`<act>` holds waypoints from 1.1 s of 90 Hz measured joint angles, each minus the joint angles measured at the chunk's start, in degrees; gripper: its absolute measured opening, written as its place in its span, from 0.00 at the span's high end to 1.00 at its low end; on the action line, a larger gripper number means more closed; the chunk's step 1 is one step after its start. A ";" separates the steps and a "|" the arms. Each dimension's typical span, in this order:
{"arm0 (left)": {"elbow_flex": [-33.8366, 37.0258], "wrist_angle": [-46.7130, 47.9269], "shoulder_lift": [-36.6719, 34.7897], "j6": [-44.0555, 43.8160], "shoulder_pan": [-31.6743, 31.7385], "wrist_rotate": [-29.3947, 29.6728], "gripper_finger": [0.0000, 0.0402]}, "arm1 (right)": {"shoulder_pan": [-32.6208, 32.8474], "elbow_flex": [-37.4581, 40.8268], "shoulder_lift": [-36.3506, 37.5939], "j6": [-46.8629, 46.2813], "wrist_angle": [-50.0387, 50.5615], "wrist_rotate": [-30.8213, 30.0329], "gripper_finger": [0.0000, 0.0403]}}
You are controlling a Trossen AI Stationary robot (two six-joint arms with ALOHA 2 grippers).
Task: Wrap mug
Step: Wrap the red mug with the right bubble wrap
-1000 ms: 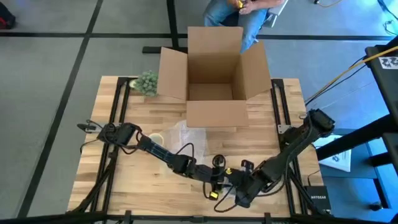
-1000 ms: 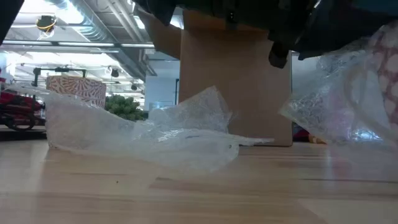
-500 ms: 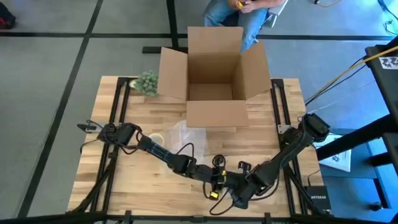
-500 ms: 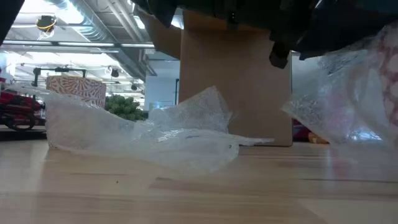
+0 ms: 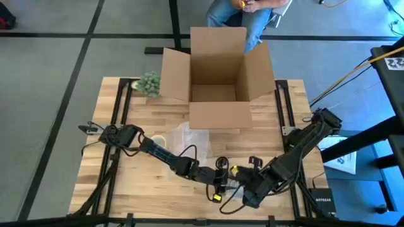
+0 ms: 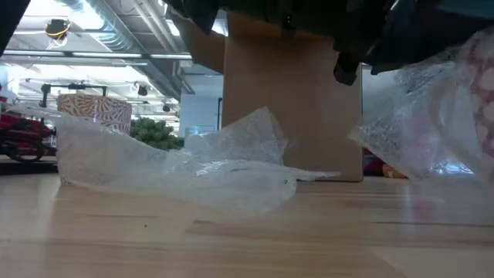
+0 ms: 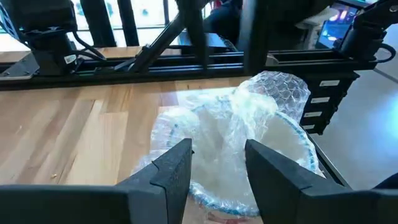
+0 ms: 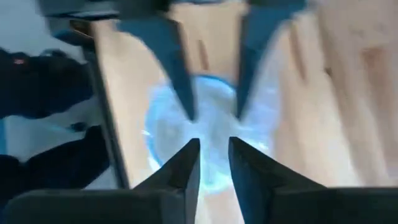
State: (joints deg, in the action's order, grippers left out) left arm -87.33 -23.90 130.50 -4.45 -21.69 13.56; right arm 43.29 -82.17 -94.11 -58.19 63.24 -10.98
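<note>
Both hands meet at the lower middle of the high view: the left hand (image 5: 222,183) comes in from the left, the right hand (image 5: 247,188) from the right, over the near edge of the table (image 5: 158,113). An open cardboard box (image 5: 218,79) stands at the upper middle, a small green plant (image 5: 149,83) sits at its left, and a person (image 5: 243,16) is at the top edge.

At table height, loose bubble wrap (image 6: 177,166) lies at the left and middle, and the wrapped mug (image 6: 444,123) hangs at the right edge.

From the left wrist, the fingers (image 7: 174,168) are spread, with the mug (image 7: 273,137) in its plastic between and beyond them.

From the right wrist, the fingers (image 8: 180,171) are parted just above the blue-rimmed mug (image 8: 211,134), not pinching it.
</note>
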 joint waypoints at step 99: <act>0.00 0.00 -0.33 0.43 -0.07 -0.18 0.67 | 1.38 15.98 -5.23 -10.60 -19.48 -2.24 0.49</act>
State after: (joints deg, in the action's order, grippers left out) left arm -87.33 -23.90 130.17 -4.02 -21.76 13.38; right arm 44.67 -66.19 -99.34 -68.80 43.76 -13.22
